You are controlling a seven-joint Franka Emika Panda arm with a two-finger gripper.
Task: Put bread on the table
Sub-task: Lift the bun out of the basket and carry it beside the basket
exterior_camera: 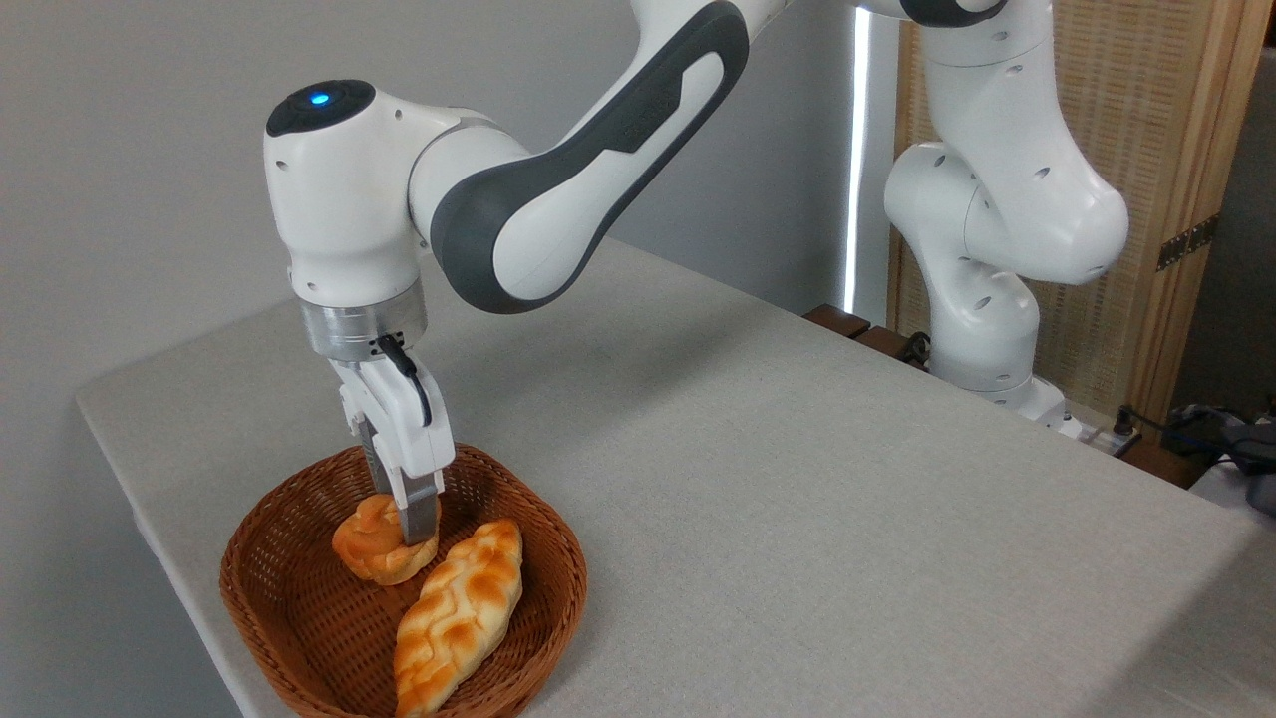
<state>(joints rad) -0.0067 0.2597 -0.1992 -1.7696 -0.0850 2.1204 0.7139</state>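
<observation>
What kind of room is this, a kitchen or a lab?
Probably a robotics lab or demo room, not a kitchen: a robot arm is fixed beside a cloth-covered table, cables trail behind it, and the only food is two breads in a basket.

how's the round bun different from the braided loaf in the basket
The round bun is short and lobed; the braided loaf is long, pointed and plaited. The tool reaches down to the bun, while the loaf lies untouched. The bun is deeper orange, the loaf paler with browned ridges. Both sit in the basket.
</observation>
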